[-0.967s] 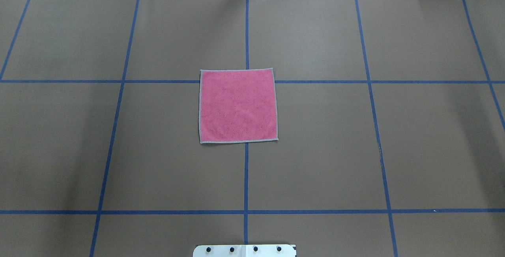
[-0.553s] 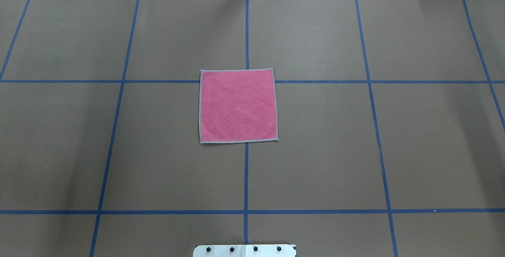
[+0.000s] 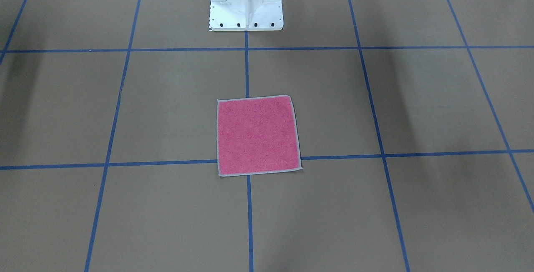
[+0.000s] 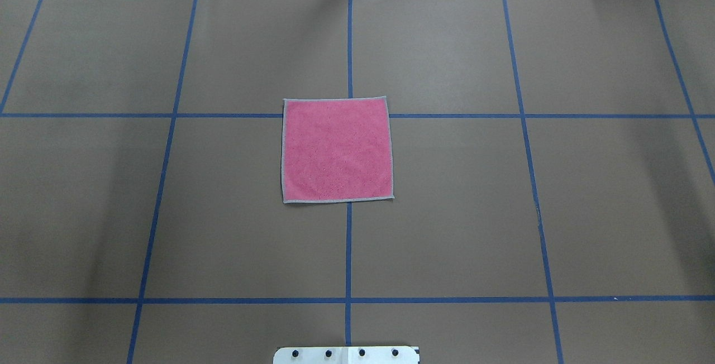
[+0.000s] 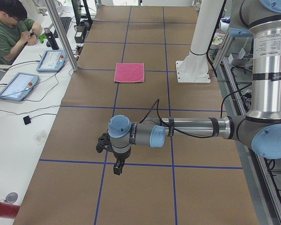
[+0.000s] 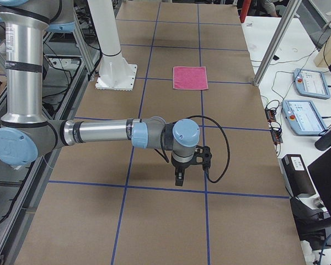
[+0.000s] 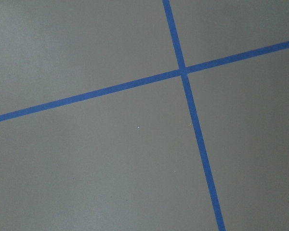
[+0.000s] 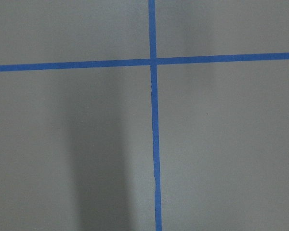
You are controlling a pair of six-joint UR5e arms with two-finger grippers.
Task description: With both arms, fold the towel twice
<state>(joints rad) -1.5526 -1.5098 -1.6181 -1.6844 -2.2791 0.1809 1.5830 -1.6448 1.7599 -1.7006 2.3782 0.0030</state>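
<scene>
The towel (image 4: 337, 150) lies flat and unfolded, pink face up with a light grey border, at the table's centre over the blue tape cross (image 3: 258, 135) (image 5: 129, 72) (image 6: 190, 77). Neither arm touches it. My left gripper (image 5: 117, 168) points down over the table far out on the left side. It shows only in the exterior left view, so I cannot tell if it is open or shut. My right gripper (image 6: 179, 179) hangs likewise far out on the right side, and I cannot tell its state. Both wrist views show only brown table paper and blue tape.
The white pedestal base (image 3: 246, 1) (image 4: 346, 354) stands at the robot's edge of the table. A seated person (image 5: 9, 28) and control tablets (image 5: 18, 86) (image 6: 300, 116) are on the side bench beyond the far edge. An aluminium post (image 5: 61, 33) rises there.
</scene>
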